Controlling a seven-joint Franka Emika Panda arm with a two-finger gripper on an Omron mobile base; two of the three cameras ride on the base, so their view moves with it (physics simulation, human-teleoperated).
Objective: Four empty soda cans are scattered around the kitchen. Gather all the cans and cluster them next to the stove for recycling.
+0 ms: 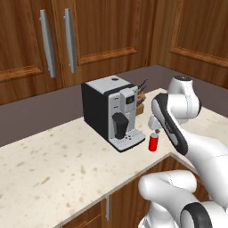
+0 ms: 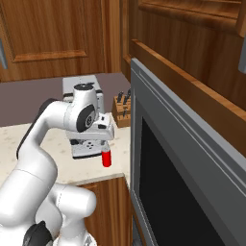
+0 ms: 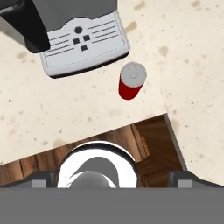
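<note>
One red soda can [image 1: 153, 143] stands upright on the speckled beige worktop [image 1: 53, 164], close to the front edge, just beside the drip tray of the coffee machine [image 1: 112, 111]. From the left base camera it sits at about four o'clock from the machine, apart from it by a thin strip of stone. From the right base camera the same can [image 2: 106, 157] shows below the robot's wrist, at roughly five o'clock from the machine's tray [image 2: 86, 149]. Looking straight down from the hand, the can [image 3: 131, 81] shows its silvery lid and red side, at about four o'clock from the tray's grey grille [image 3: 83, 46].

Above the can hangs the end effector [image 1: 155, 129], pointed downward with its jaws spread wide and nothing between them. In the hand view the fingertips [image 3: 43, 178] stand far apart at the bottom corners, over the wooden cabinet front below the worktop's edge, and the can lies well ahead of them, not between them. It touches neither finger.

Behind the coffee machine, at about one o'clock from it, a wooden knife block [image 1: 140, 99] with dark handles rests against the dull purple-grey backsplash. Brown wooden wall cabinets [image 1: 89, 31] with long metal handles hang above. On the right side a tall grey oven housing [image 2: 182, 158] with a dark glass door stands just beside the worktop's end.
</note>
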